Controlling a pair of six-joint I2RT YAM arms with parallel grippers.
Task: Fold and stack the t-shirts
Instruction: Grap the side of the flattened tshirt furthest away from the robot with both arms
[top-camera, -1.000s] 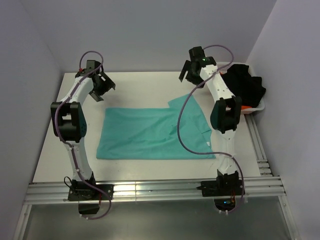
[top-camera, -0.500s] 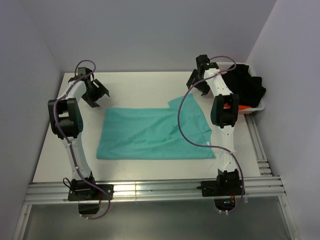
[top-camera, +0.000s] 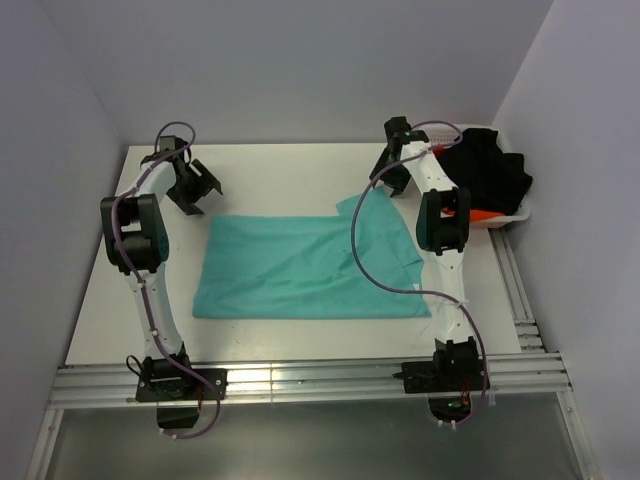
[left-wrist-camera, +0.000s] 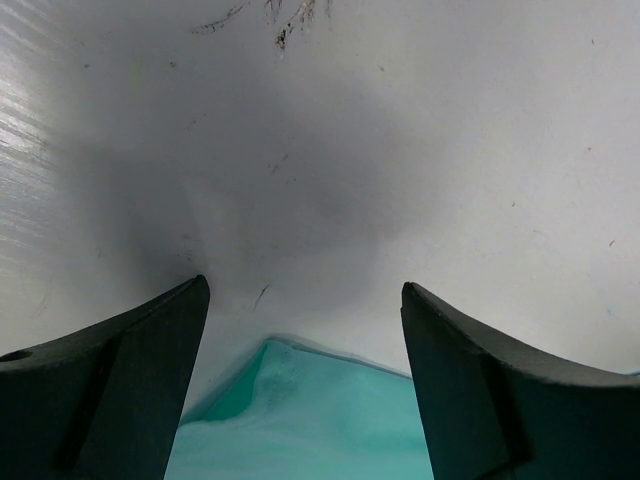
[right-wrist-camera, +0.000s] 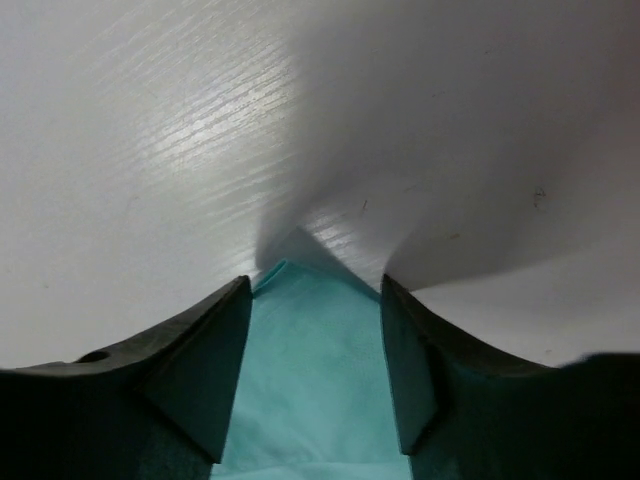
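Teal t-shirt (top-camera: 305, 268) is lying flat, long axis running claw to claw, sleeve end probably pointing toward the right one. Left gripper (left-wrist-camera: 305, 300) is gaping wide, shirt corner sitting between its jaws. Right gripper (right-wrist-camera: 315, 290) is straddling the sleeve tip, narrower gap, holding nothing. Cloth is looking soft, light and limp, so I'm suggesting corner pinches.
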